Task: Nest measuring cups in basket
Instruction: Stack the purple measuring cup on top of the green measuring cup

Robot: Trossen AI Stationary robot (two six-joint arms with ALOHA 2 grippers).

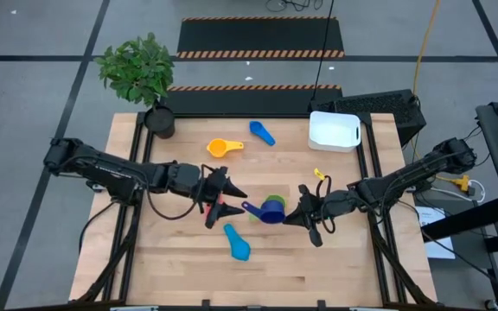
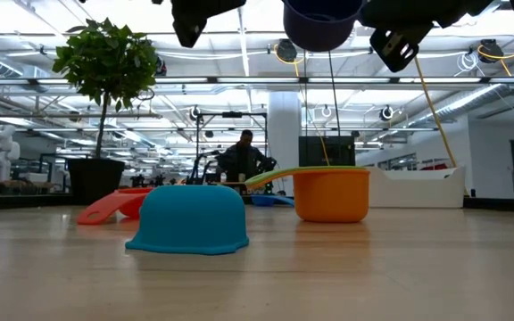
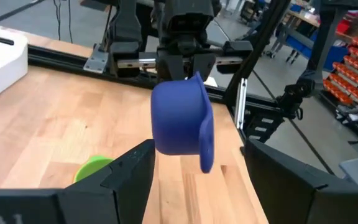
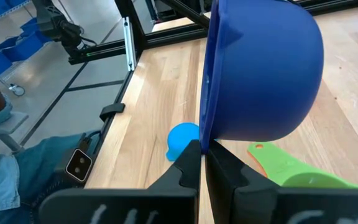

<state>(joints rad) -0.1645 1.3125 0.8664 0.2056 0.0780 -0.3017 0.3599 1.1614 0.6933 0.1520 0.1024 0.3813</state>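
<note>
At frame centre, right jaws pinch a light, stiff navy cup's rim; left jaws spread near its handle.

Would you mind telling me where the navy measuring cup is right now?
The navy cup is in the high view's middle, held above the table by the right gripper, over the green cup, with the left gripper facing it.

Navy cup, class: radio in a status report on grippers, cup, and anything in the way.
Right gripper shut on navy cup, held above the table. Left gripper open, facing the cup, not gripping. Green cup below. Basket empty at far edge; nothing blocking.
</note>
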